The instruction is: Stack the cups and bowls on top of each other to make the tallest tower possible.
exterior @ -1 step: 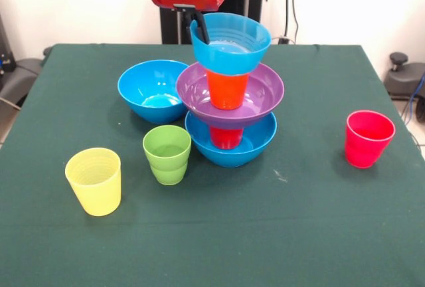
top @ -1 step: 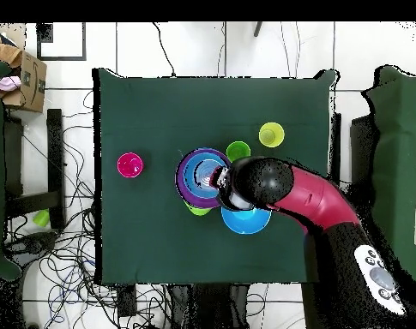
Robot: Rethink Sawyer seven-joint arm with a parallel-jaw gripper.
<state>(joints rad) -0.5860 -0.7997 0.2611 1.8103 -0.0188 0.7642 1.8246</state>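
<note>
Frontally, the tower (exterior @ -1 step: 230, 91) is standing mid-table: big blue bowl (exterior @ -1 step: 247, 146), red cup (exterior @ -1 step: 226, 137), purple bowl (exterior @ -1 step: 260, 95), orange cup (exterior @ -1 step: 227, 89), small blue bowl (exterior @ -1 step: 234, 41) tilting on top. The gripper (exterior @ -1 step: 200, 26) is pinching that top bowl's rim, one finger inside. From overhead the arm (top @ -1 step: 305, 195) is hiding the grip. Nearby are sitting 2nd blue bowl (exterior @ -1 step: 152, 89), green cup (exterior @ -1 step: 167, 154), yellow cup (exterior @ -1 step: 94, 181), pinkish cup (exterior @ -1 step: 368, 138).
</note>
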